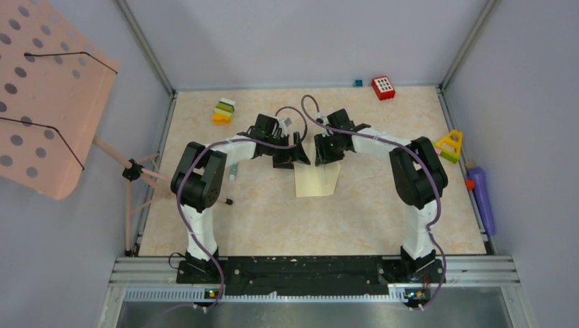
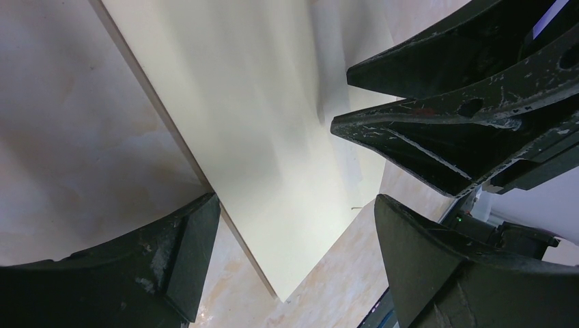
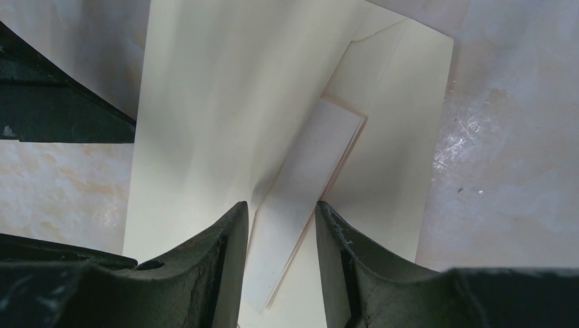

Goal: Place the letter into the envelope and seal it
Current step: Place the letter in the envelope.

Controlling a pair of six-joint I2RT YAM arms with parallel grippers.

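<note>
Left hand [image 2: 293,232]: spread wide above the envelope [image 1: 316,181].
Right hand [image 3: 276,212]: part open around the letter [image 3: 307,184], crowded by the left hand.
Beyond the hands: toy blocks [image 1: 224,111], red brick [image 1: 383,87].

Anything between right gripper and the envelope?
Yes: a folded off-white paper letter lies on the pale yellow paper envelope, running between the fingers of the right gripper. Right wrist view shows it; grip unclear.

a robotics lab test cell: grey panel walls [image 1: 307,41] on aluminium framing [image 1: 143,41] enclose the table [image 1: 273,225]; toy blocks [image 1: 224,111] lie beyond the left gripper [image 1: 304,157].
</note>
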